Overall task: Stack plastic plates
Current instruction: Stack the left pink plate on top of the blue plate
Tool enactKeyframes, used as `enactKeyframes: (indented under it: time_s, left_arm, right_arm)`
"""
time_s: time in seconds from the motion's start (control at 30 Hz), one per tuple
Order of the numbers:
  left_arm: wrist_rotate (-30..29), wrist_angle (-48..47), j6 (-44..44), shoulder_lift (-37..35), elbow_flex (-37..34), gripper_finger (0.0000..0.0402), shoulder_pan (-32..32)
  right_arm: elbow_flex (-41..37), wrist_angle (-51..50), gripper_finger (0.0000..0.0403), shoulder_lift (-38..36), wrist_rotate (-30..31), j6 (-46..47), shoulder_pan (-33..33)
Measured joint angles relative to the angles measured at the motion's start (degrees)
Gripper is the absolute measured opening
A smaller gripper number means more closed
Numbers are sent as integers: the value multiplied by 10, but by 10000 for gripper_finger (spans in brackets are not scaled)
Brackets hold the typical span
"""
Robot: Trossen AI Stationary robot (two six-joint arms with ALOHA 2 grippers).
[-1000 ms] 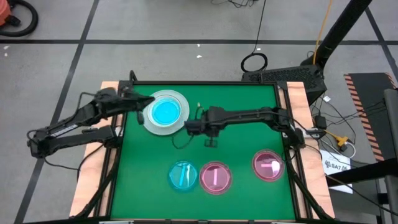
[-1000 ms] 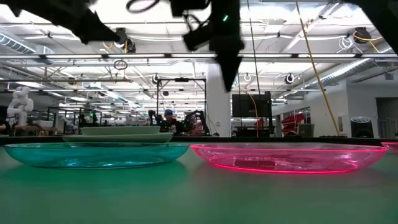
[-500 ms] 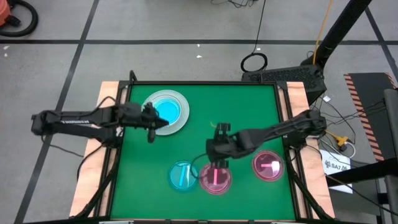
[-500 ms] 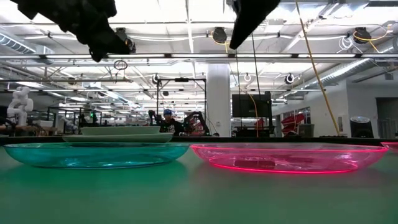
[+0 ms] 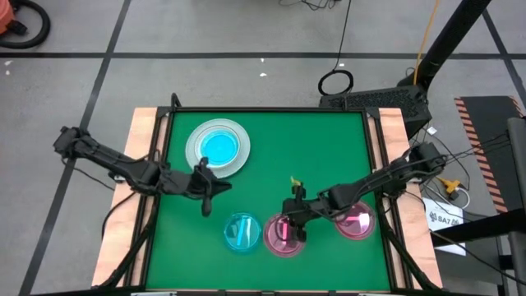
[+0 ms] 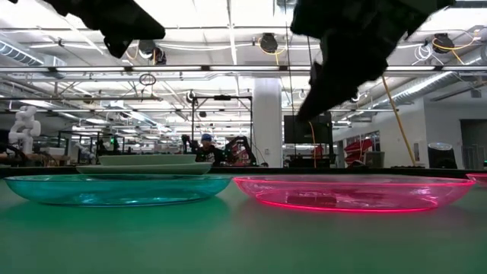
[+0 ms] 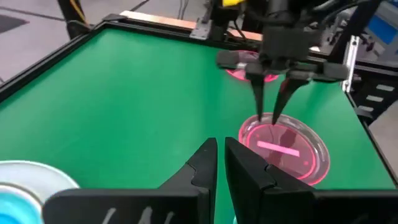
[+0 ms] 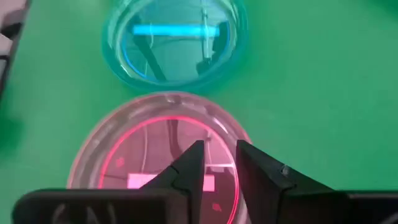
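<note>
Right hand (image 5: 289, 233) having swung down, now hovering narrowly parted and empty over pink plate (image 5: 283, 234), cyan plate (image 5: 242, 232) beside, left hand (image 5: 206, 205) nearly closed, empty.

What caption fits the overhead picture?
Right gripper hovers over a pink plate; left gripper waits above the green table.

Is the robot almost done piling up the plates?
Not yet. A stack at the back already has a cyan plate on top. The right gripper hangs over the middle pink plate, fingers slightly apart, holding nothing. The left gripper waits nearby, empty. That plate, the cyan plate and another pink plate lie loose in front.
</note>
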Motion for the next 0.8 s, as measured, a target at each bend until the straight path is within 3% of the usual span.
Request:
enactKeyframes:
  time_s: [0.4,0.8]
  left_arm:
    - [-13,55,55,33,0,37,-16]
    - [-14,47,74,33,0,37,-16]
  right_arm:
    - [-25,15,193,34,50,12,-6]
    - [-26,-4,189,76,16,38,-25]
